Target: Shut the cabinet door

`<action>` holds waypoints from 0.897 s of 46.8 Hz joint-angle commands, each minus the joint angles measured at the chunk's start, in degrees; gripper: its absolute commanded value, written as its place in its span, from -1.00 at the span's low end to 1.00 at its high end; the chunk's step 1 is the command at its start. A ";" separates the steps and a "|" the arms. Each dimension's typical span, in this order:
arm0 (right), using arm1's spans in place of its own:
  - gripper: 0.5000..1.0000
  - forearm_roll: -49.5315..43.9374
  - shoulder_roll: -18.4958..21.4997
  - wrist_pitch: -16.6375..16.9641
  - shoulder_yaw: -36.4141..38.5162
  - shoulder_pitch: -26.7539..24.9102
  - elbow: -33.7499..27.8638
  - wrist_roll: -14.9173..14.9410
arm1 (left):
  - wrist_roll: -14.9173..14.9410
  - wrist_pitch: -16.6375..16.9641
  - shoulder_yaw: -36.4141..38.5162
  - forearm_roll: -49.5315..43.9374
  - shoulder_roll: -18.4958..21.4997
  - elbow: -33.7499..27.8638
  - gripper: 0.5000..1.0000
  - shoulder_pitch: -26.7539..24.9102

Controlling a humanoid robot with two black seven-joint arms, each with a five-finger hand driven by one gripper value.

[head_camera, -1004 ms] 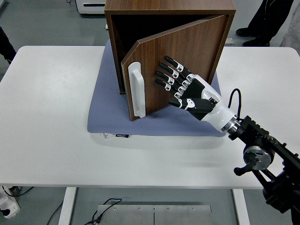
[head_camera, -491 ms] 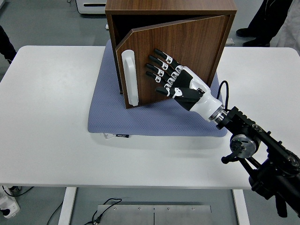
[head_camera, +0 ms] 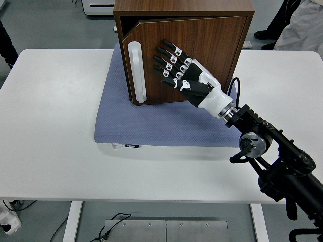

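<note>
A dark wooden cabinet [head_camera: 192,7] stands on a blue-grey mat [head_camera: 151,126] at the back middle of the white table. Its door [head_camera: 202,55] is hinged on the right and carries a white handle [head_camera: 137,73] near its left edge. The door stands almost flush with the cabinet front, with only a thin dark gap along the top left. My right hand [head_camera: 174,65] lies flat against the door face, fingers [head_camera: 164,52] spread and straight, holding nothing. The black right arm [head_camera: 272,156] comes in from the lower right. My left arm is out of view.
The mat reaches about a hand's width in front of the cabinet. A person's dark trousers and shoes [head_camera: 270,33] and a light garment [head_camera: 308,27] show beyond the table at the top right. A dark sleeve [head_camera: 6,48] shows at the left edge.
The door has swung from widely ajar to nearly flush with the cabinet. My right hand moved up and left with it, staying pressed flat on the door face.
</note>
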 commanded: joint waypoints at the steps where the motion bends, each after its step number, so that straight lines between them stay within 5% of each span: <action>1: 1.00 0.00 0.01 0.00 0.07 0.65 -1.06 0.00 | 0.00 -0.01 -0.01 -0.05 0.00 0.01 1.00 0.05; 25: 1.00 0.09 0.01 -0.78 1.83 6.10 -9.15 0.27 | 0.00 -0.01 -0.01 0.04 0.00 0.01 1.00 0.05; 42: 1.00 0.27 0.01 -0.44 1.83 2.86 -6.69 0.35 | 0.00 -0.01 0.00 -0.05 0.00 0.01 1.00 -0.04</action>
